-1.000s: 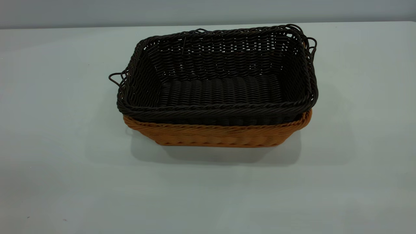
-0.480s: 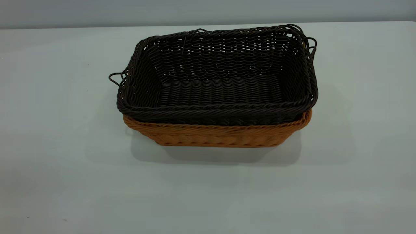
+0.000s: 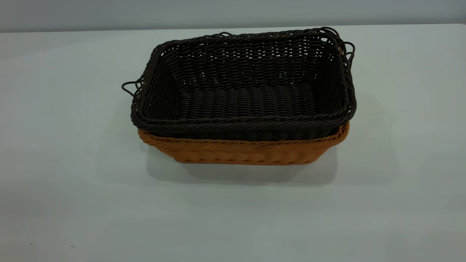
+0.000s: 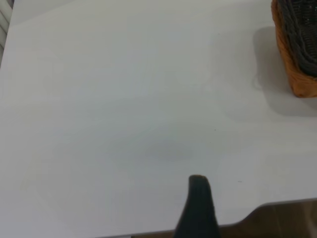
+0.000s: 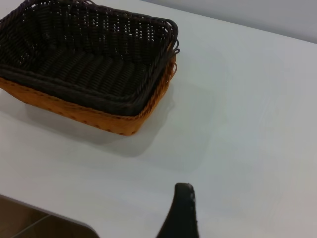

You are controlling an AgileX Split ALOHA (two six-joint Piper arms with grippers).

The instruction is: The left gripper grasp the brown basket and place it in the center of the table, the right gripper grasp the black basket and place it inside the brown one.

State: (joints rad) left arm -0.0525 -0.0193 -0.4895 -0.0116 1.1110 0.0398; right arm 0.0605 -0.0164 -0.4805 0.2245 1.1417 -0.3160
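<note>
The black basket (image 3: 244, 91) sits nested inside the brown basket (image 3: 247, 151) at the middle of the white table (image 3: 54, 163). Only the brown basket's front wall and rim show below the dark one. Neither gripper appears in the exterior view. In the left wrist view, my left gripper (image 4: 242, 198) hovers over bare table near its edge, far from the brown basket's corner (image 4: 297, 74). One black finger (image 4: 199, 208) shows, with nothing beside it. My right gripper (image 5: 223, 201) is open too, one finger (image 5: 182, 213) showing, well clear of the black basket (image 5: 84, 64) and the brown basket (image 5: 99, 119).
Bare white tabletop surrounds the baskets on all sides. The table's edge, with brown floor beyond it, shows in both wrist views (image 4: 287, 218) (image 5: 34, 218). A grey wall (image 3: 233, 12) runs behind the table.
</note>
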